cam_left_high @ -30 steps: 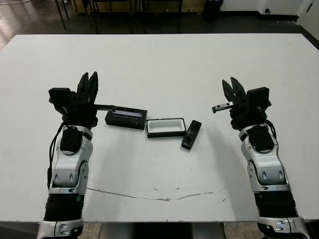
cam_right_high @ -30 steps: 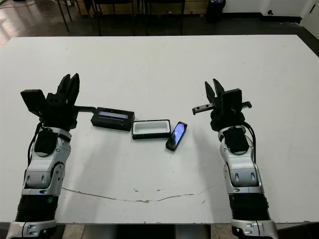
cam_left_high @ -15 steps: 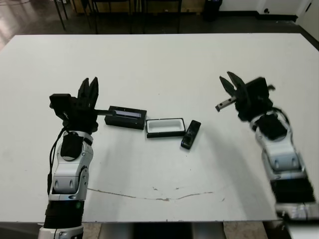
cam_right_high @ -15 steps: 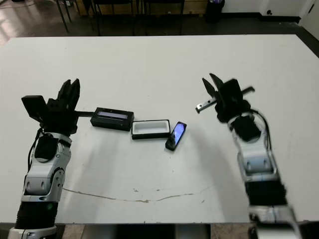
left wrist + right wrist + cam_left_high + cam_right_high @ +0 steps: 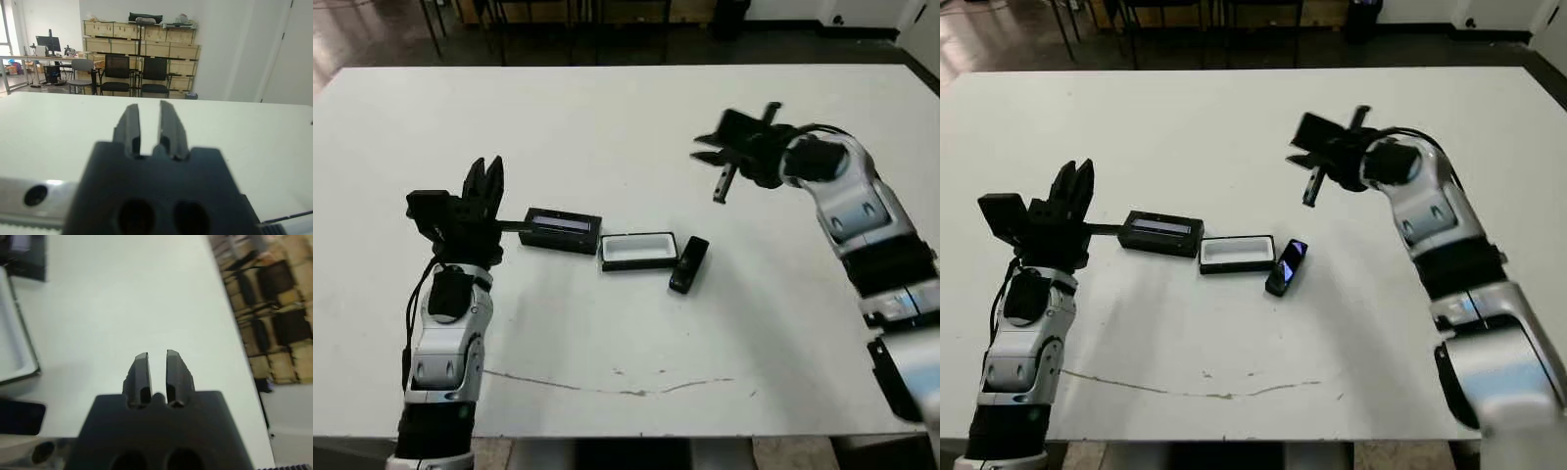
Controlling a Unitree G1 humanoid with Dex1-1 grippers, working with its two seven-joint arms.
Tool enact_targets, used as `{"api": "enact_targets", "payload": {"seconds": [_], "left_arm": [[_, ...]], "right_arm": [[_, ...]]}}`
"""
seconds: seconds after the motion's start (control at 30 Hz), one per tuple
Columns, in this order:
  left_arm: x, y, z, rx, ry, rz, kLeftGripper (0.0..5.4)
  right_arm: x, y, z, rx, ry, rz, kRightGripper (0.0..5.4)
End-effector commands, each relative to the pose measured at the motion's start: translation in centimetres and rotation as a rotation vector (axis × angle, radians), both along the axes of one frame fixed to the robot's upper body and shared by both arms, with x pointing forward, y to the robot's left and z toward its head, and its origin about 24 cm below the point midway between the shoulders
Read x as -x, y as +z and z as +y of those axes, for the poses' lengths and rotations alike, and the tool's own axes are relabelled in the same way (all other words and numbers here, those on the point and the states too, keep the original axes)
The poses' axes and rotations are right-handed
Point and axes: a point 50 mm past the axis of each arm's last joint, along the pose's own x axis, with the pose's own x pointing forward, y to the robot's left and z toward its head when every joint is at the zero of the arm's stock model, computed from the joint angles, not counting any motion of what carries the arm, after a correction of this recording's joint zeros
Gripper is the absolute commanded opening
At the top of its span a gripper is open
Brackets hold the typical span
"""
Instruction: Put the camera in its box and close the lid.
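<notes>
The camera (image 5: 689, 264) is a slim glossy black bar lying at a slant on the table, just right of its box (image 5: 639, 250), an open black tray with a white lining. The lid (image 5: 561, 230), a black slab with a pale strip, lies just left of the box. My left gripper (image 5: 485, 176) hovers left of the lid, shut and empty, fingers pointing away from me. My right gripper (image 5: 703, 150) hangs above the table beyond the camera, shut and empty, fingers pointing left. In the right wrist view the box (image 5: 14, 347), lid (image 5: 27, 254) and camera (image 5: 19, 416) show beside it.
A thin dark crack line (image 5: 617, 384) runs across the white table (image 5: 607, 117) near its front edge. Chairs and stacked wooden crates (image 5: 142, 46) stand beyond the table's far side.
My right arm has swung up and to the left, from the table's right side to a spot beyond the camera, with its fingers turned leftwards. The left arm has barely shifted.
</notes>
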Motion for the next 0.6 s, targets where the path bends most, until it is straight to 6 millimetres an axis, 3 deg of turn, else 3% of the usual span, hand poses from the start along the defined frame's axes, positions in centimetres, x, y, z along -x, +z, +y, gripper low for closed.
{"api": "enact_targets", "payload": {"seconds": [0.03, 0.6], "left_arm": [[0.0, -0.5, 0.5, -0.014, 0.019, 0.037, 0.03], [0.0, -0.7, 0.0, -0.027, 0.003, 0.037, 0.03]], "right_arm": [[0.0, -1.5, 0.6, 0.093, 0.045, 0.093, 0.0], [1.0, -5.0, 0.4, 0.278, 0.131, 0.315, 0.0]]}}
